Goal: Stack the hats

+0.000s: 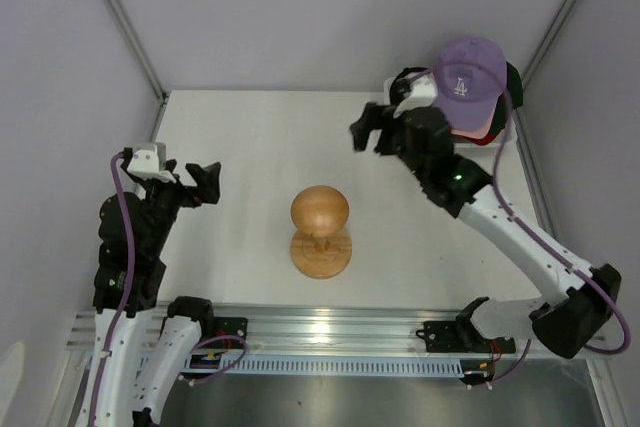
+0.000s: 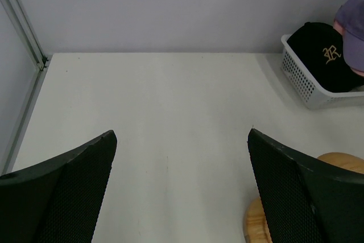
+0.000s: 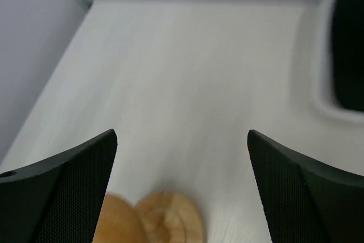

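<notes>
left fingers (image 2: 62,192): apart, empty
right fingers (image 3: 62,192): apart, empty
purple fabric baseball cap (image 1: 470,77): topmost in white mesh basket (image 2: 298,78), tabletop 1 o'clock

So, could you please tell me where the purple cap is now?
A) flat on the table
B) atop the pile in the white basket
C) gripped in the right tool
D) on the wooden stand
B: the purple cap sits atop the other caps in the white basket, and the wooden stand is bare.
</notes>
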